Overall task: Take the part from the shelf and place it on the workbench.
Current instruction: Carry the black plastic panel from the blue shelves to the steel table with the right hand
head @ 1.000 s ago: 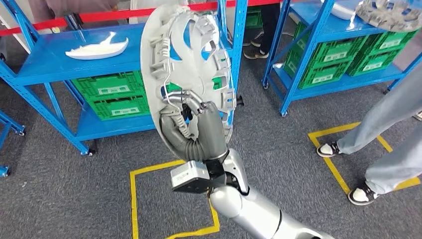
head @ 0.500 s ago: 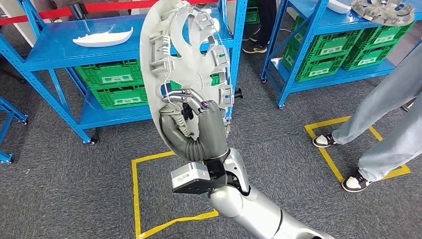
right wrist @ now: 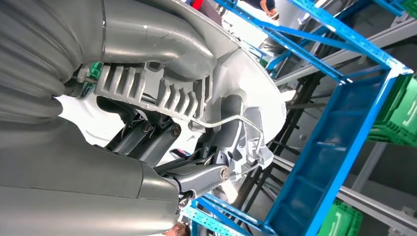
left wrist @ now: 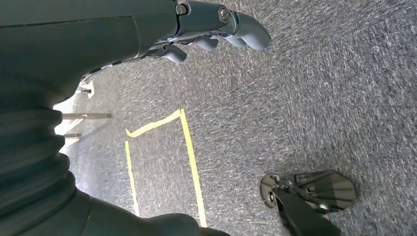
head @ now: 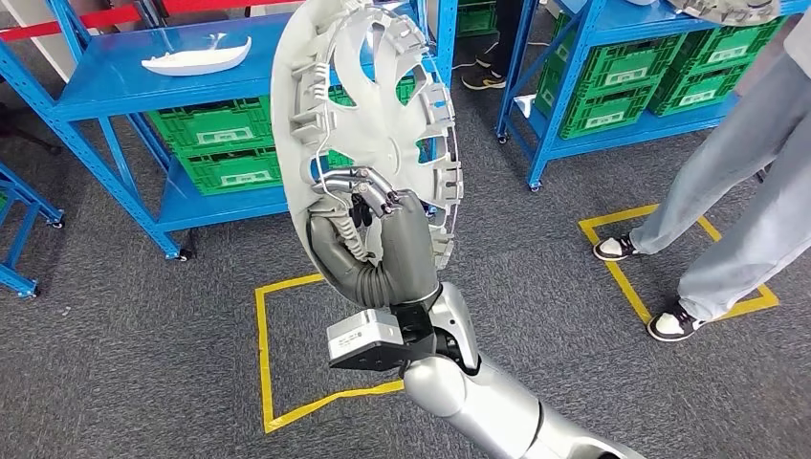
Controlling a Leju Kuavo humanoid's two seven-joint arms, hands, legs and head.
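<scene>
A Kuavo humanoid's right robot hand (head: 387,253) grips a silver-grey wheel cover (head: 368,124) by its lower rim, fingers hooked around the wire retaining ring on the ribbed back face, and holds the part upright in front of the robot, well above the grey carpet (head: 124,354). The cover stands directly above the robot hand, its disc on edge and its height running up and away from the wrist; the right arm alone carries it. The left robot hand (left wrist: 211,34) hangs over the floor with nothing in it, fingers loosely apart. Below the raised part, yellow tape (head: 263,359) marks a square on the carpet. A person's trouser legs and sneakers (head: 669,320) stand on the edge of a second taped square to the right. Beyond, blue shelving (head: 124,91) holds green crates (head: 225,148) and a white moulded piece (head: 196,55); another rack to the right carries more crates and what looks like a second wheel cover (head: 722,8), cut off by the frame edge. The desk that is to receive the part is nowhere to be made out, so the carry appears far from its set-down, and the cover hides much of the shelf behind it
</scene>
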